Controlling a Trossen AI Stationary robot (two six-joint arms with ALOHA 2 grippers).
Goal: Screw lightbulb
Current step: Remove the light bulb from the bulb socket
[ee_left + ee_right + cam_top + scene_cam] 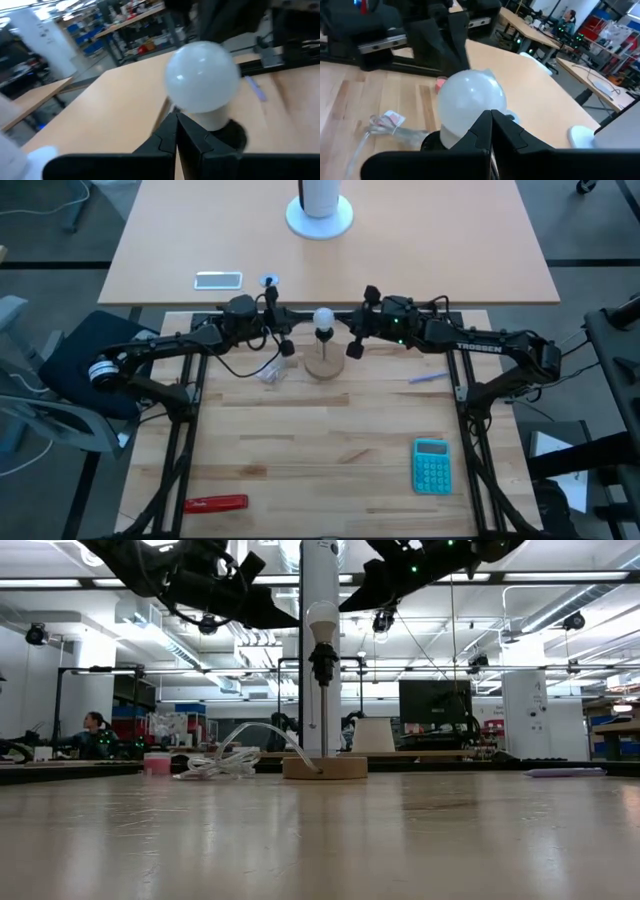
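Observation:
The white lightbulb (pixel 323 318) sits upright in a black socket (pixel 322 665) on a thin post above the round wooden disc stand (pixel 323 366), which rests flat on the table. My left gripper (pixel 300 318) is shut, its tips close to the bulb's left side; the bulb shows in the left wrist view (pixel 202 75). My right gripper (pixel 344 322) is shut, close to the bulb's right side; the bulb also shows in the right wrist view (pixel 470 97). My left gripper (pixel 176 120) has its shut fingertips level at the bulb's neck (pixel 212 120), coming from the table's left; I cannot tell whether they touch it. My right gripper (pixel 491 116) has its shut fingertips level against the bulb's round body (pixel 480 107), coming from the right; I cannot tell whether they touch it.
A clear bundled cord lies left of the stand. A pen (pixel 428 378), a teal calculator (pixel 432 465) and a red tool (pixel 216 503) lie on the table. A phone (pixel 218 279) and a white base (pixel 320 218) are on the far table.

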